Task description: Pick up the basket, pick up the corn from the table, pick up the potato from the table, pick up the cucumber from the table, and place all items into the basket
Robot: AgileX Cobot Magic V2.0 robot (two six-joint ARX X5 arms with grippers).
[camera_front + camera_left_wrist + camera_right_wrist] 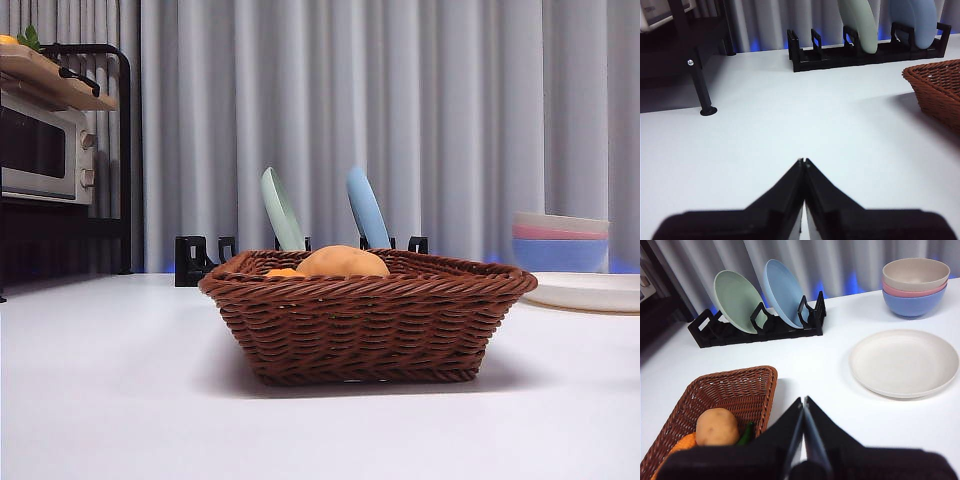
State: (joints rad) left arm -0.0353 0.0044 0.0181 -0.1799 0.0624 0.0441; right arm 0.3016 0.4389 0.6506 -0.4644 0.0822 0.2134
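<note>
The brown wicker basket point(365, 320) stands on the white table point(110, 400) at the middle of the front view. The tan potato point(342, 262) rises above its rim, with a bit of the orange corn point(283, 272) beside it. In the right wrist view the basket point(735, 390) holds the potato point(716, 426), the corn point(682, 445) and a sliver of the green cucumber point(746, 434). My right gripper point(803, 400) is shut and empty, above the table beside the basket. My left gripper point(803, 161) is shut and empty over bare table, with the basket's corner point(935, 87) off to one side.
A black dish rack point(760, 325) holds a green plate point(737, 300) and a blue plate point(782, 292) behind the basket. A cream plate point(902, 362) and stacked bowls point(915, 285) sit at the right. A toaster oven on a black shelf point(45, 150) stands at the far left.
</note>
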